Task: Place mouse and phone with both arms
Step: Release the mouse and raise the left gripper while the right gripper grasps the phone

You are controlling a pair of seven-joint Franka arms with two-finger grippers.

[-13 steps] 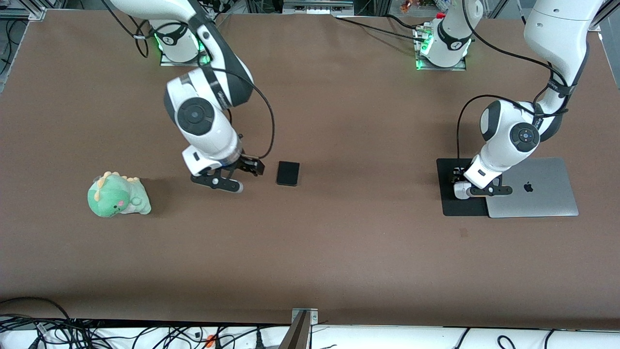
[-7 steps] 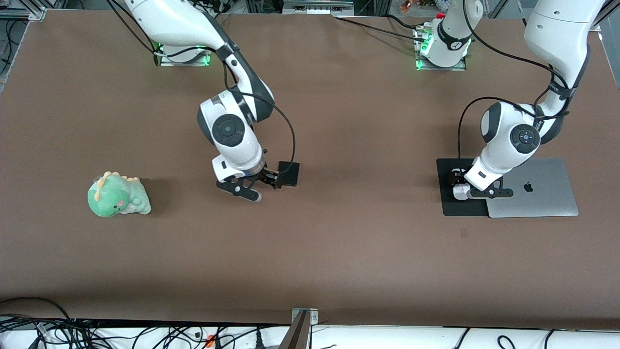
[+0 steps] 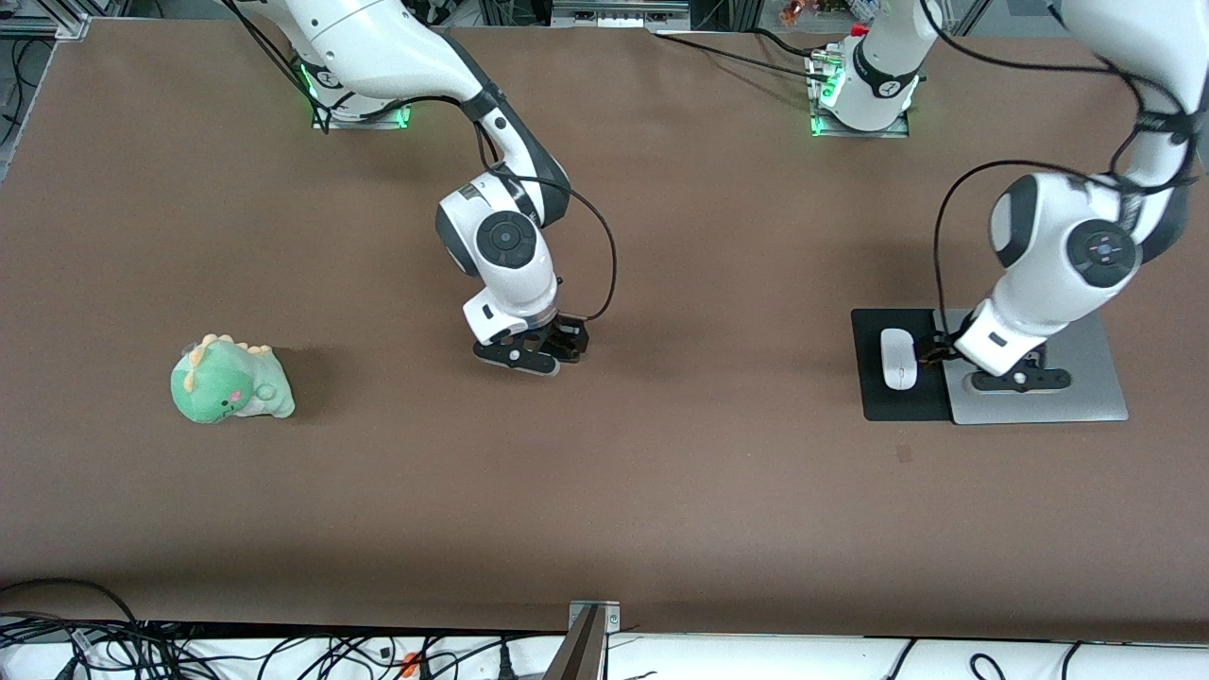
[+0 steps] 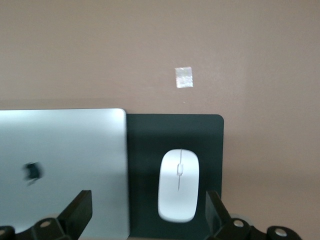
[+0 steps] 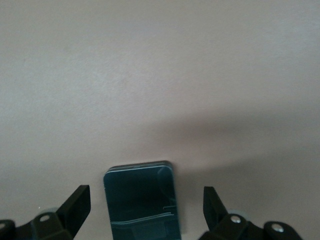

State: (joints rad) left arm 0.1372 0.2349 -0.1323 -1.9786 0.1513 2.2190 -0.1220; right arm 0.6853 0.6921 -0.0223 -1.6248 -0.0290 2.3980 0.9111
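Note:
The white mouse (image 3: 898, 358) (image 4: 178, 192) lies on the black mouse pad (image 3: 874, 397) (image 4: 200, 135), free of any grip. My left gripper (image 3: 945, 349) (image 4: 147, 212) hangs open well above the pad's edge beside the laptop, with nothing between its fingers (image 4: 80, 212). The black phone (image 5: 140, 200) lies flat on the table near the middle; the front view hides it under the right hand. My right gripper (image 3: 567, 340) (image 5: 145, 207) is open over the phone, one finger on each side, apart from it.
A closed silver laptop (image 3: 1086, 378) (image 4: 60, 160) sits beside the mouse pad at the left arm's end. A green plush dinosaur (image 3: 231, 382) rests toward the right arm's end. A small tape patch (image 3: 904, 453) (image 4: 184, 77) marks the table nearer the camera than the pad.
The left gripper opened, let go of the mouse on the pad and drew away over the laptop. The right arm swung across from beside the phone to over it.

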